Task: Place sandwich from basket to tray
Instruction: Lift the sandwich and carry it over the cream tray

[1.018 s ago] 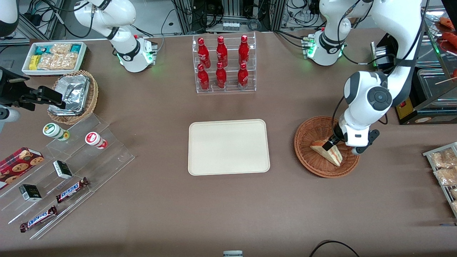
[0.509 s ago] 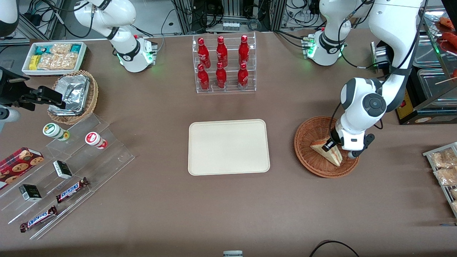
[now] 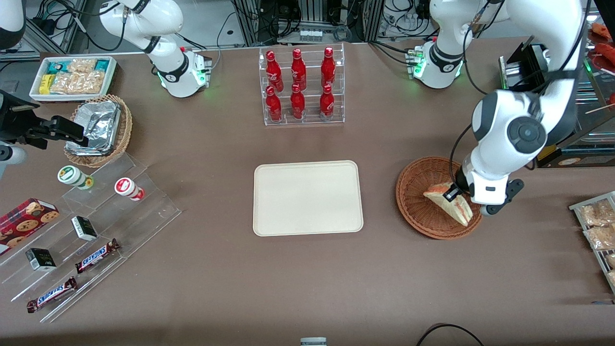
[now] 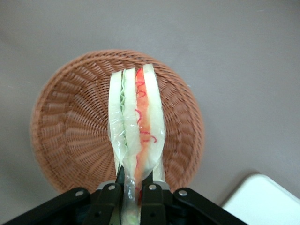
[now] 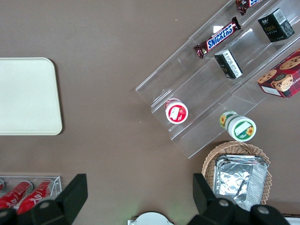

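The sandwich (image 3: 449,205), a pale wedge with orange-pink and green layers in clear wrap, hangs just above the round reddish-brown basket (image 3: 417,204). My gripper (image 3: 452,193) is shut on the wedge's wrapped end. In the left wrist view the sandwich (image 4: 136,117) stands edge-on over the basket (image 4: 70,136), with the gripper (image 4: 133,180) pinching its wrap between both black fingers. The cream-white tray (image 3: 307,198) lies flat beside the basket, toward the parked arm's end of the table. Its corner shows as the tray (image 4: 267,201) in the wrist view, and the tray (image 5: 26,96) also shows in the right wrist view.
A clear rack of red bottles (image 3: 300,86) stands farther from the front camera than the tray. A tan wicker basket with foil containers (image 3: 101,129), a white snack box (image 3: 72,77) and a stepped acrylic shelf (image 3: 96,226) sit toward the parked arm's end. A rack of snack packs (image 3: 598,230) lies at the working arm's end.
My gripper has risen with the sandwich, which has lifted off the basket floor and shifted slightly toward the working arm's end. The arm's wrist has swung higher.
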Robot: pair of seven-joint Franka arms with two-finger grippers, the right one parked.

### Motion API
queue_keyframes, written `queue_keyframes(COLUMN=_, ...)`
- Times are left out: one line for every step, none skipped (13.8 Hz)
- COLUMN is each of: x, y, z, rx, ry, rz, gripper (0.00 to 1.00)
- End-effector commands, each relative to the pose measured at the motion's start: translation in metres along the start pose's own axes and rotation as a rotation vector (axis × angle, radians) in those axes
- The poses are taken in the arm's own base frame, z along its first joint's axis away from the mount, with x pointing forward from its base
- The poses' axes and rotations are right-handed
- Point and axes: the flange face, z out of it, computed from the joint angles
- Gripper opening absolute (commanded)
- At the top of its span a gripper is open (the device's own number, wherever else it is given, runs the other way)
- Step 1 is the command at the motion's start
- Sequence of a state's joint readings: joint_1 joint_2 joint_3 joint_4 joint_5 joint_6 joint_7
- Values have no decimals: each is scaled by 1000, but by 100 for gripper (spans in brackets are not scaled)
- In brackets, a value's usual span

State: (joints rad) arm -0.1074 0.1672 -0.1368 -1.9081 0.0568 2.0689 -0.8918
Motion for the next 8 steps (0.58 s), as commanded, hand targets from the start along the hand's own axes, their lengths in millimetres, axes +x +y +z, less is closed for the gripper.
queue_keyframes(x=-31, y=52, z=-50, rx=18, ry=32, rz=102, gripper=0)
queue_keyframes(x=-58, y=79, z=-59, rx=29, ry=41, rz=163, gripper=0)
queue_keyframes(x=-83, y=104, z=-58, rx=53, ry=49, rz=223, gripper=0)
queue_keyframes(x=-109, y=125, z=-51, rx=81, ry=66, rz=285, gripper=0)
queue_keyframes(x=-139, y=142, z=-41, rx=99, ry=85, rz=341, gripper=0)
queue_keyframes(x=-158, y=154, z=-32, rx=102, ry=85, rz=362, gripper=0)
queue_keyframes(x=-164, y=167, z=-18, rx=101, ry=74, rz=373, gripper=0)
queue_keyframes(x=-190, y=190, z=-11, rx=86, ry=70, rz=418, gripper=0)
